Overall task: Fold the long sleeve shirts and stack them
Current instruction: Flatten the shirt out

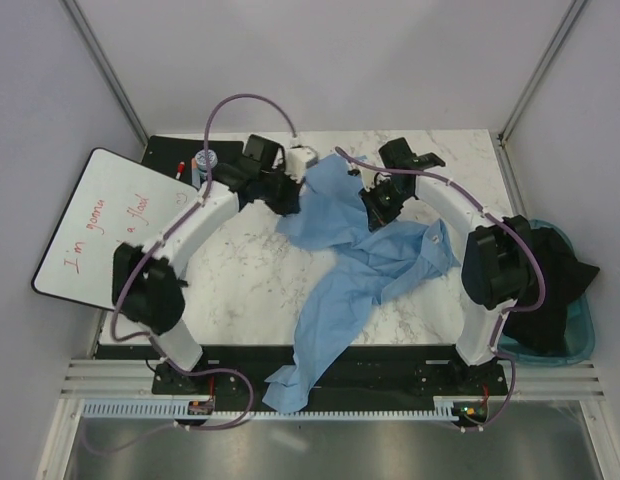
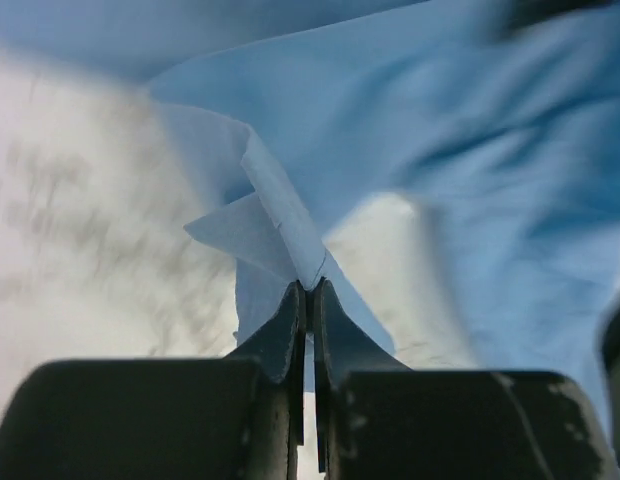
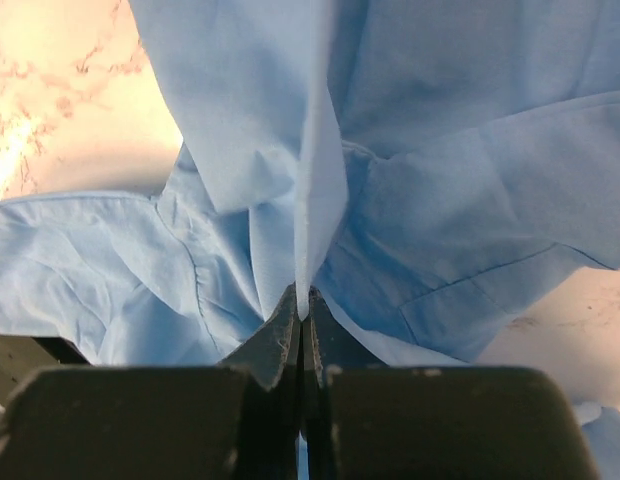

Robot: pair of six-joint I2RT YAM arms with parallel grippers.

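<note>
**Thin grips, both claws**

The shirt [image 1: 360, 250] lies crumpled across the table [image 1: 240, 280], one sleeve over the near edge. Your left gripper [image 2: 308, 288] and right gripper [image 3: 302, 300] each clamp a thin fold; a sharp pull could slip one free.

Blurred in the left wrist view: the marble surface [image 2: 80, 230] and most of the light-blue shirt [image 2: 470, 180], cut off at the top and right edges. Hidden between the left fingers [image 2: 285, 335] and the right fingers [image 3: 280, 335]: the pinched fold. Half hidden behind the right arm [image 1: 490, 270]: dark cloth [image 1: 560, 290] in a teal bin [image 1: 582, 345]. Too small to tell: the items [image 1: 195, 162] near the whiteboard [image 1: 110, 220].
</note>
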